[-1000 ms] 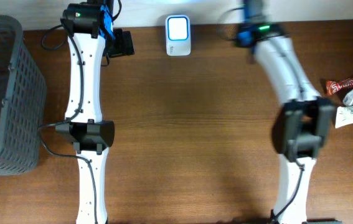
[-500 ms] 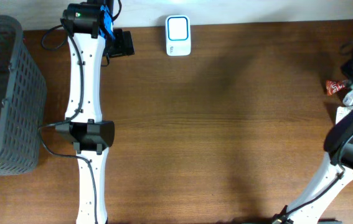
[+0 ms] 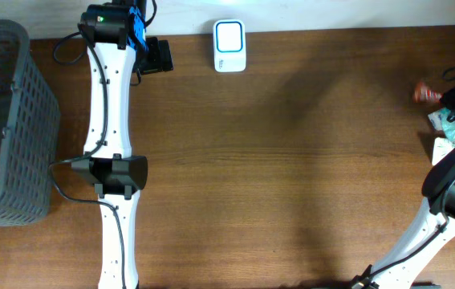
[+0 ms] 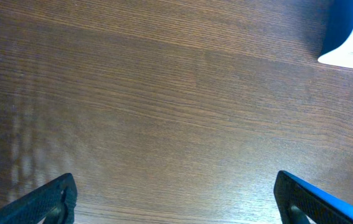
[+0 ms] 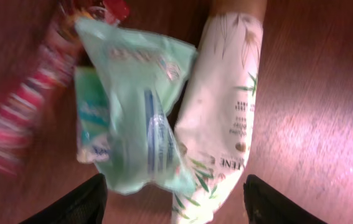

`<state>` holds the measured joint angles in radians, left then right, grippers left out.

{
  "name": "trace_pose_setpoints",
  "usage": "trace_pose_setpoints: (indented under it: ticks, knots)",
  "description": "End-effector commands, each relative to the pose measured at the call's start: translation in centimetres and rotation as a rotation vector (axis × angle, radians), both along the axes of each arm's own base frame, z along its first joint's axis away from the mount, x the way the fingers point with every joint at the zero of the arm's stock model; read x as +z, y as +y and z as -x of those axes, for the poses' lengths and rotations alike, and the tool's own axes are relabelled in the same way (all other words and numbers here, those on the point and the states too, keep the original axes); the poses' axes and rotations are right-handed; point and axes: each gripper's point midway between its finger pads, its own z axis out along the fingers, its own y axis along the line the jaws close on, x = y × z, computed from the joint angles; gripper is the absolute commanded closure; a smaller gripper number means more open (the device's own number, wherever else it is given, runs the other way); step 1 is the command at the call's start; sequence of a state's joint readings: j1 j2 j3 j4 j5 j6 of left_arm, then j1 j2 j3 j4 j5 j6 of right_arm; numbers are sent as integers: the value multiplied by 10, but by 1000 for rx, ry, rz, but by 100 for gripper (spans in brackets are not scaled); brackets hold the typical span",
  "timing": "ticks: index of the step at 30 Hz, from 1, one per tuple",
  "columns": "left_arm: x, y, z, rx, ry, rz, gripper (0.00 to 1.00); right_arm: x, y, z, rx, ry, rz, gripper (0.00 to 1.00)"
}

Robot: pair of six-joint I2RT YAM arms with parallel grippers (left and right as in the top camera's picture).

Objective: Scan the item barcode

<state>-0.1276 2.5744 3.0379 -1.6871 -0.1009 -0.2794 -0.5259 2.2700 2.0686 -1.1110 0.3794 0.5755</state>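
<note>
Several items lie in a pile at the table's far right: a pale green translucent packet, a white pouch with leaf print and a red wrapper. My right gripper hovers over the pile, open, its fingers standing either side of the green packet and the pouch without holding either. The white scanner with a blue screen stands at the back centre; its corner shows in the left wrist view. My left gripper is wide open over bare wood beside the scanner.
A grey mesh basket stands at the left edge. The left arm stretches up the table's left side. The right arm runs along the right edge.
The right arm has swung from the table's middle to the far right edge, over the pile. Its jaws have gone from shut to open. The left arm has not moved.
</note>
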Motion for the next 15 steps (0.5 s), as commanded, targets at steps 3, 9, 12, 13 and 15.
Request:
trace_pose_setpoints:
  ticks: [3,9,12,13,15]
  knots:
    - [-5,2,-1,-5,11,3,1,21,12,12,0,1,-24,32]
    - [-5,2,-1,-5,11,3,1,81,45,17,49,-145,-114,32]
    - [-5,2,-1,-5,11,3,1,115,69,28,80,-200,-154,32]
    - [-5,2,-1,-5,11,3,1,124,75,33,87,-204,-146,32]
    - [-5,2,-1,-5,11,3,1,146,88,48,102,-200,-120,32]
